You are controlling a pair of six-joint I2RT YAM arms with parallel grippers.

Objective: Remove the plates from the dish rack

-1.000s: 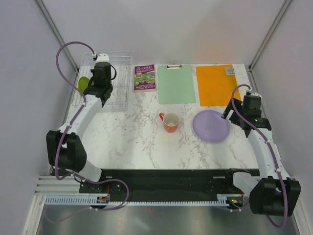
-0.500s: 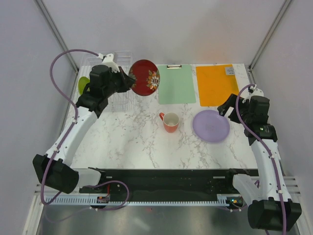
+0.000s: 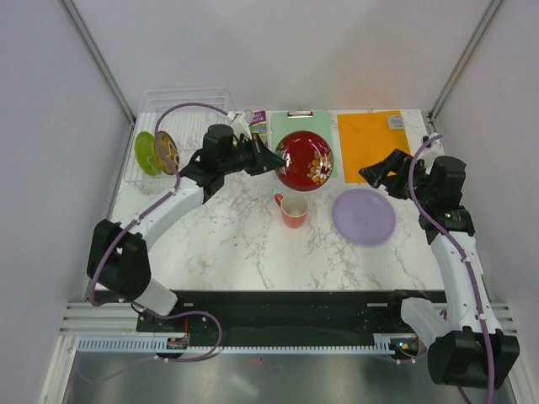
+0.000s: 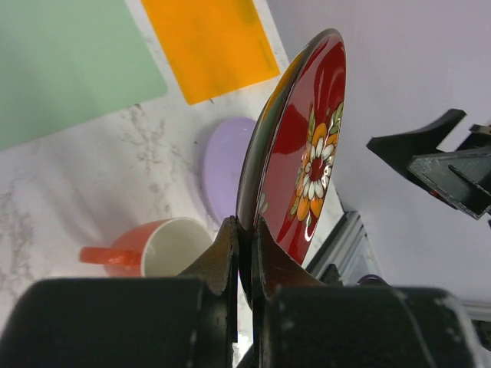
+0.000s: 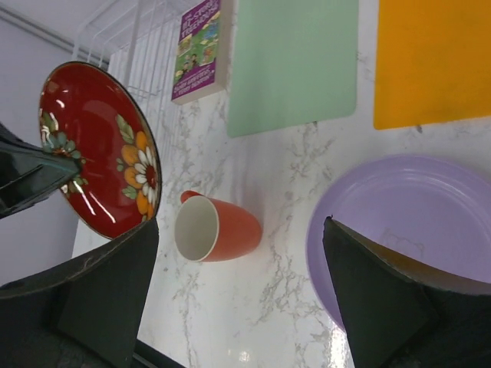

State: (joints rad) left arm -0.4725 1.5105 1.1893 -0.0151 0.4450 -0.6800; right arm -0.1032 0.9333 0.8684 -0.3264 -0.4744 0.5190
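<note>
Two plates out, two left.
The red plate (image 3: pixel 305 160) hangs in the air, pinched by the left gripper (image 3: pixel 272 157). The purple plate (image 3: pixel 364 215) lies on the table (image 3: pixel 227 244). The green plate (image 3: pixel 145 152) and dark plate (image 3: pixel 166 150) stand in the rack (image 3: pixel 181 99). The right gripper (image 3: pixel 376 173) gapes wide, empty.

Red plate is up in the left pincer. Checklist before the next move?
1. Left pincer shut on the red plate rim: ok.
2. Right pincer open, facing the plate: ok.
3. Right pincer lined up with the plate's rim: cannot tell.
4. Red plate apart from the mug: ok, gap shows in the right wrist view.
5. Lavender plate flat on the table, nothing on it: ok.
6. Rack emptied: not ok, green plate and dark plate stand in it.
</note>
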